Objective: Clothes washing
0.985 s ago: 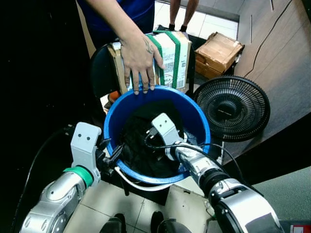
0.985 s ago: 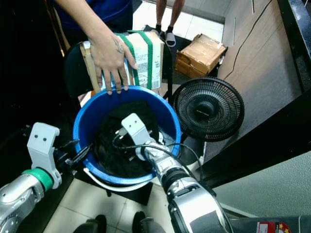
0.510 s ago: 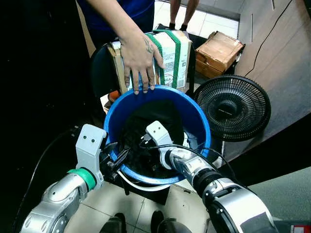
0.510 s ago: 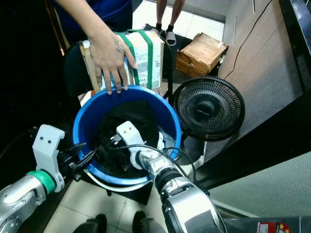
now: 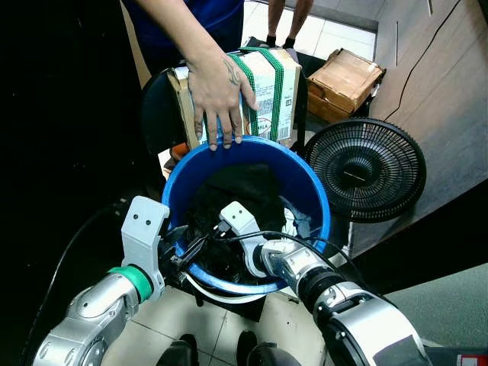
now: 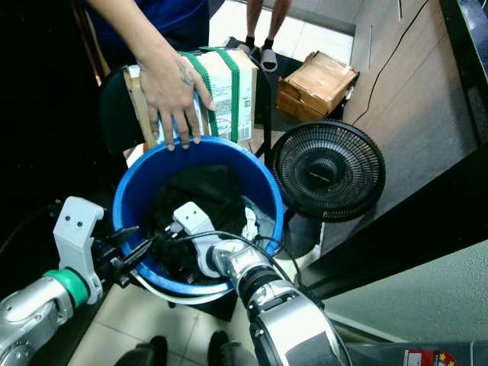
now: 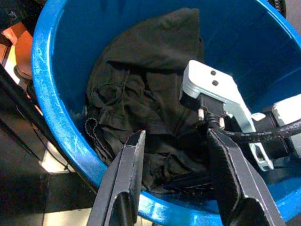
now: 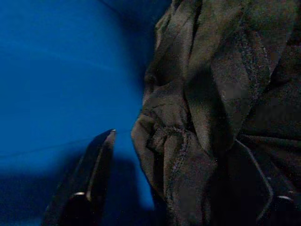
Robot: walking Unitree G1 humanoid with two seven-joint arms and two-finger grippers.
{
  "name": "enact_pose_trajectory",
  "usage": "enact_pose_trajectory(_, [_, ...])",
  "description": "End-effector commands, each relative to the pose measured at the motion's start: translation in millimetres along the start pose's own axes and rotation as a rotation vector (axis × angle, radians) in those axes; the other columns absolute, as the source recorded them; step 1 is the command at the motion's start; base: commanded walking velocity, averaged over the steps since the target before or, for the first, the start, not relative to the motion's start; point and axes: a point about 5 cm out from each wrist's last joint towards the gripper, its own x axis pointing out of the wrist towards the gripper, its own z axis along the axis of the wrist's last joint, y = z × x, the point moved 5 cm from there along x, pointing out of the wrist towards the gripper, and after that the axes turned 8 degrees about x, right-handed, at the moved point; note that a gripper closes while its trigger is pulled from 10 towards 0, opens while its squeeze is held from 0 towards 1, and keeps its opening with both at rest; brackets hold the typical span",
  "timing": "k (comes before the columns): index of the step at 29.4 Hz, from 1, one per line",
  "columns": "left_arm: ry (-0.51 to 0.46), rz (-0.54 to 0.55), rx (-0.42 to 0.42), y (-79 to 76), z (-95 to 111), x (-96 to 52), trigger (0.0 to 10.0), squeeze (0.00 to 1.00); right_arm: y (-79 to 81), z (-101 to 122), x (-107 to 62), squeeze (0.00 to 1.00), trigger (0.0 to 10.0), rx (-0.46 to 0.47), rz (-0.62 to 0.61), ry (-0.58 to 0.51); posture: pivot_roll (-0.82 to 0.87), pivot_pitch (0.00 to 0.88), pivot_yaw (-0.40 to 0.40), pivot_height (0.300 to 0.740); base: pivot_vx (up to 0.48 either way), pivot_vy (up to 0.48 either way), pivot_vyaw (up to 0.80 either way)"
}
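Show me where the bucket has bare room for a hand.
Bare blue wall of the bucket on the fan side. Crowded: black clothes in the middle, right gripper buried in them, left gripper at the near rim, person's hand on the far rim.

A home: tiled floor [image 5: 328, 34], fan [image 5: 364, 169], cardboard box [image 5: 345, 82].

Silver arms [image 5: 91, 316], green wrist band, black cables

The right gripper [image 5: 226, 256] now sits deeper and further left inside the blue bucket [image 5: 305, 179], down among the black clothes [image 5: 244, 183]. The left gripper [image 5: 189, 250] has moved right, its fingers [image 7: 129, 176] reaching over the bucket's near rim.
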Motion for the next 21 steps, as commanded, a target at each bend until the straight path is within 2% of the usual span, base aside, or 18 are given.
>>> enact_pose_trajectory(1, [0.022,-0.034,-0.015,-7.8,-5.5,-1.4,10.0,0.00,2.7,-21.8,2.3,0.00,0.6,0.043,0.019,0.056,0.13,0.278,-0.042,0.740,0.000,0.000,0.00])
enact_pose_trajectory(2, [0.022,-0.037,-0.016,-8.3,-5.5,-1.7,10.0,0.00,3.3,-22.4,2.1,0.00,0.0,0.047,0.028,0.058,0.13,0.278,-0.042,0.740,0.000,0.000,0.00])
enact_pose_trajectory(13, [0.024,-0.047,-0.020,-10.6,-6.1,-1.6,10.0,0.00,10.0,-24.3,1.5,0.00,0.0,0.064,0.095,0.071,0.13,0.269,-0.046,0.740,0.000,0.000,0.00])
enact_pose_trajectory(21, [0.021,-0.051,-0.019,-10.3,-6.6,0.3,10.0,0.00,19.3,-17.4,0.2,0.00,0.0,0.120,0.181,0.055,0.13,0.253,-0.049,0.740,0.000,0.000,0.00])
